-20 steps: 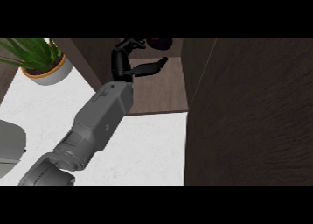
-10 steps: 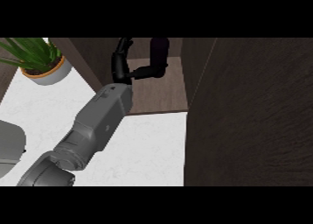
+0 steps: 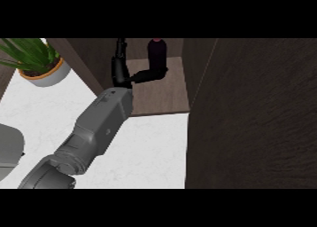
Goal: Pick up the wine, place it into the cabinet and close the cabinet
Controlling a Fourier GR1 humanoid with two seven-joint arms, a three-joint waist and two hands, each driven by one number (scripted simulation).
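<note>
Placing wine (image 3: 157, 56) in cabinet (image 3: 162, 95) at twelve o'clock, hand (image 3: 132, 76) open beside it; next, withdraw, shut door (image 3: 259, 115).

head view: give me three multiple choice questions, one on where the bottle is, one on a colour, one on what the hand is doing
1. Where is the wine bottle?
A. standing on the shelf inside the open cabinet
B. lying on the white counter
C. next to the potted plant

2. What colour is the pot of the plant?
A. black
B. white with an orange rim
C. blue

3. What is the one hand in view doing?
A. resting flat on the counter
B. pressing on the cabinet door
C. reaching into the cabinet, with fingers against the bottle's lower part

Answers:
1 A: the dark bottle stands upright on the brown shelf, between the cabinet's walls.
2 B: the pot at upper left is pale, with an orange band at its top.
3 C: the grey forearm runs up from the counter into the cabinet, and the black fingers meet the bottle.
</note>
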